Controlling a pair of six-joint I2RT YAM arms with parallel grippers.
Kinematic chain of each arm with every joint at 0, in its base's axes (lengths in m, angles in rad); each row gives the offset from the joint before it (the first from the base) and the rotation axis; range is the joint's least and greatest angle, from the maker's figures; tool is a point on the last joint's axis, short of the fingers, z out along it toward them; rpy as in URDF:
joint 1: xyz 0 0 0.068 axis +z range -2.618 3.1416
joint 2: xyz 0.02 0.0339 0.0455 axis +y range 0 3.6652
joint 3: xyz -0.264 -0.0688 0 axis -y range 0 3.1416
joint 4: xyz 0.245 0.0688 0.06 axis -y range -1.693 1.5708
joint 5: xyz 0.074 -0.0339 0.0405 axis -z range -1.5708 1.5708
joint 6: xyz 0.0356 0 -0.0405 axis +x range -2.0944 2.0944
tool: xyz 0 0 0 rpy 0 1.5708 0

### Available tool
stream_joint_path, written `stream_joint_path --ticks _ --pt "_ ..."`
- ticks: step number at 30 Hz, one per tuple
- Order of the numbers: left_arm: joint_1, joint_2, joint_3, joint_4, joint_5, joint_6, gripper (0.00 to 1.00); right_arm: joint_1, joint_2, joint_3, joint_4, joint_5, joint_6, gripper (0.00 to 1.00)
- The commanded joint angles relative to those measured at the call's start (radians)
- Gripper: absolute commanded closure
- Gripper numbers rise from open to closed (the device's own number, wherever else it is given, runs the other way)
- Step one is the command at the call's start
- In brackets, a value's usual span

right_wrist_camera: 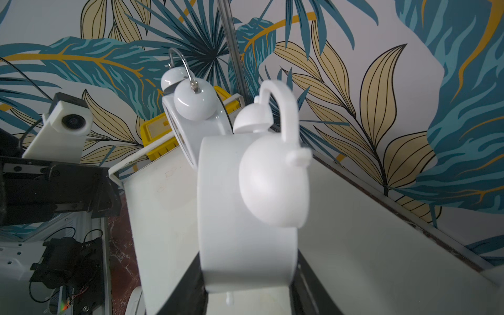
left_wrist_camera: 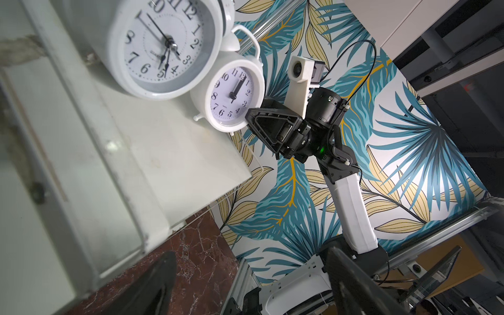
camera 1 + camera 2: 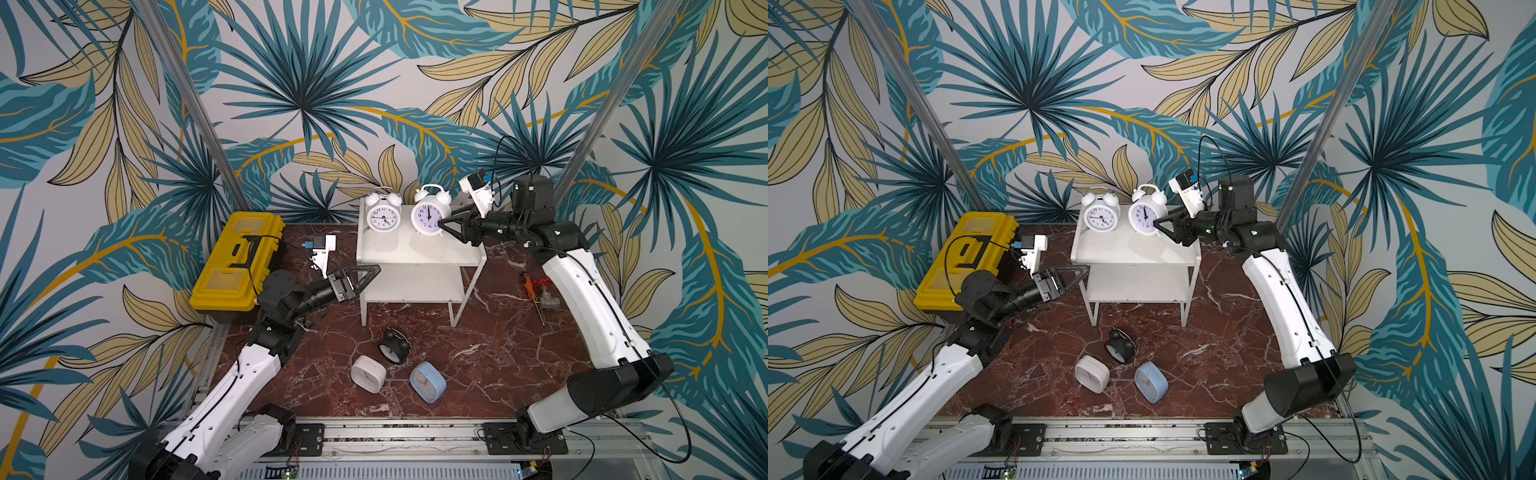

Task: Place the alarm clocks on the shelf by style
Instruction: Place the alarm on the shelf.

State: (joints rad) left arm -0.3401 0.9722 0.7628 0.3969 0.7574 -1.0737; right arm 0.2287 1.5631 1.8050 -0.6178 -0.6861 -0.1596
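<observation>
Top views, both: white two-tier shelf [image 3: 415, 253] sits at 12 o'clock on the marble counter [image 3: 498, 365]. Its top board carries two white twin-bell clocks, upright, dials facing 6 o'clock. The white-dial bell clock [image 3: 383, 216] is toward 9 and the lilac-dial bell clock [image 3: 428, 216] toward 3, close side by side. Yellow toolbox [image 3: 237, 262] at 9–10 o'clock, lid shut, contents hidden.

Right jaws reach in from 3 o'clock and clamp the lilac-dial bell clock across the front and back of its case. Right wrist view shows the case between both black fingers [image 1: 182, 294]. Cannot tell whether its feet rest on the board.

Left jaws hang just beside the shelf's 9 o'clock edge, spread wide, empty.

Near 6 o'clock on the counter, off the shelf, three clocks lie close together. The black bell clock [image 3: 394, 347] is tipped over. The white square clock [image 3: 368, 373] and light blue square clock [image 3: 428, 381] lie face up, orange hands showing.
</observation>
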Motion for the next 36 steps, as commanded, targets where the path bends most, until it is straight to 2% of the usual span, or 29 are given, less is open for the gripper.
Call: stream_joint_path --ticks 1,7,12,16,36 --pt "0.003 -0.009 -0.037 0.042 -0.013 0.003 0.11 -0.005 0.013 0.014 0.038 -0.036 -0.021 0.76" --pt "0.003 -0.006 -0.040 0.041 -0.010 0.012 0.11 -0.006 0.028 0.015 0.041 -0.043 -0.009 0.72" --pt "0.003 0.006 -0.037 0.048 -0.002 0.022 0.11 -0.007 0.021 -0.011 0.058 -0.040 0.019 0.60" --pt "0.004 0.014 -0.037 0.057 0.006 0.024 0.12 -0.008 0.023 -0.012 0.061 -0.036 0.035 0.54" --pt "0.004 0.021 -0.049 0.077 0.011 0.023 0.12 -0.015 -0.006 -0.044 0.013 0.022 0.012 0.36"
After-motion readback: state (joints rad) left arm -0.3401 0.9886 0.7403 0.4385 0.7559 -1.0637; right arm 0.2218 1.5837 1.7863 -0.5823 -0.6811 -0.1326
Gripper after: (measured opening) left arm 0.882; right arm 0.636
